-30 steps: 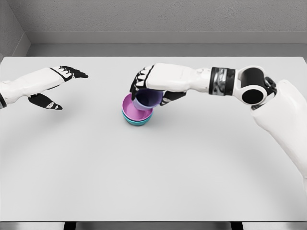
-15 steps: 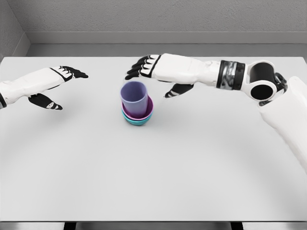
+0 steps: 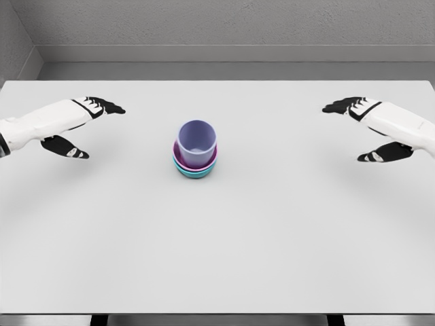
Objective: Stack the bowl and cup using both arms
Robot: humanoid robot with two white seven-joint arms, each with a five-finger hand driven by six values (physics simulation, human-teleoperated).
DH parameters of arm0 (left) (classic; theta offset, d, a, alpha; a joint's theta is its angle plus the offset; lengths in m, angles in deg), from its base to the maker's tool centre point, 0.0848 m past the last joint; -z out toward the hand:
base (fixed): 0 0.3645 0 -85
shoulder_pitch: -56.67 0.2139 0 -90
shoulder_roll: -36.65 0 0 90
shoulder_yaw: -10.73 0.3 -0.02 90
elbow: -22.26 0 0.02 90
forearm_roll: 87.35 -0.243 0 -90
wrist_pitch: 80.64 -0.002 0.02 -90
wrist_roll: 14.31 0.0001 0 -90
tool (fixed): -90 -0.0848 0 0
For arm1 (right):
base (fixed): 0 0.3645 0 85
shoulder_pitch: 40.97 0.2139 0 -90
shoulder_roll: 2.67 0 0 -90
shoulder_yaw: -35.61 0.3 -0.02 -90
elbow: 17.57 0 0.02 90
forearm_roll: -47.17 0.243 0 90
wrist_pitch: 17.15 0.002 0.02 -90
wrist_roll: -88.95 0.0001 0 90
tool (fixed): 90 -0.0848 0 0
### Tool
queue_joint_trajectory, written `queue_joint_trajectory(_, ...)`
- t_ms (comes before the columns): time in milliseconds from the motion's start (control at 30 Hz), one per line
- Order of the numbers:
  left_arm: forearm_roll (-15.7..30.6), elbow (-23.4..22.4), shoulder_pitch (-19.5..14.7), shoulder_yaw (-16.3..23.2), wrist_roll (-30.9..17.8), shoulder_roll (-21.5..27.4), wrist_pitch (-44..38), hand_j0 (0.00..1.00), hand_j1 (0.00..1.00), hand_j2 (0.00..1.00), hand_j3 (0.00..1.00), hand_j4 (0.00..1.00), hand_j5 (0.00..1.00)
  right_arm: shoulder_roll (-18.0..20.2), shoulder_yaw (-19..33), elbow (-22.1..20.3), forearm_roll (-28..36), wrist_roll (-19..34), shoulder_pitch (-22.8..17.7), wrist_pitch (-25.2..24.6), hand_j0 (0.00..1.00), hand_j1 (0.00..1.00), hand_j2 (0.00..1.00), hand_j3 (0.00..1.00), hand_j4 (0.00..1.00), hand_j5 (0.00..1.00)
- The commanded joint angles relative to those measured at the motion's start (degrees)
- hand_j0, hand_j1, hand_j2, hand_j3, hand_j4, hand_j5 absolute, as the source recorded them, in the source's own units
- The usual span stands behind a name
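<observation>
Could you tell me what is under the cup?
The cup stands upright in a pink bowl, which nests in a teal bowl. The cup hides the pink bowl's floor, so anything there cannot be seen.

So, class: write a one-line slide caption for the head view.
Lilac cup upright in stacked pink bowl and teal bowl; left hand and right hand open.

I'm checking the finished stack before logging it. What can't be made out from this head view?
- Teal bowl: only its rim and outer side show; the pink bowl nested in it hides its inside.
- Pink bowl's inside: covered by the purple cup.
- Left arm and right arm: cut off by the picture's edges.
</observation>
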Motion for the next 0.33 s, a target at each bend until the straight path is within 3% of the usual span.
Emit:
queue_joint_trajectory(0, 0.5, -0.2, 0.0, -0.2, 0.1, 0.1, -0.1, 1.00, 1.00, 1.00, 1.00, 1.00, 1.00, 0.3, 0.9, -0.1, 0.6, 0.0, 0.1, -0.2, 1.00, 1.00, 1.00, 1.00, 1.00, 1.00)
queue_joint_trajectory(300, 0.4, -0.5, 0.9, -0.1, 0.0, 0.1, -0.1, 1.00, 1.00, 1.00, 1.00, 1.00, 1.00, 0.0, 0.5, -0.5, 0.5, 0.0, -0.4, -0.2, 1.00, 1.00, 1.00, 1.00, 1.00, 1.00)
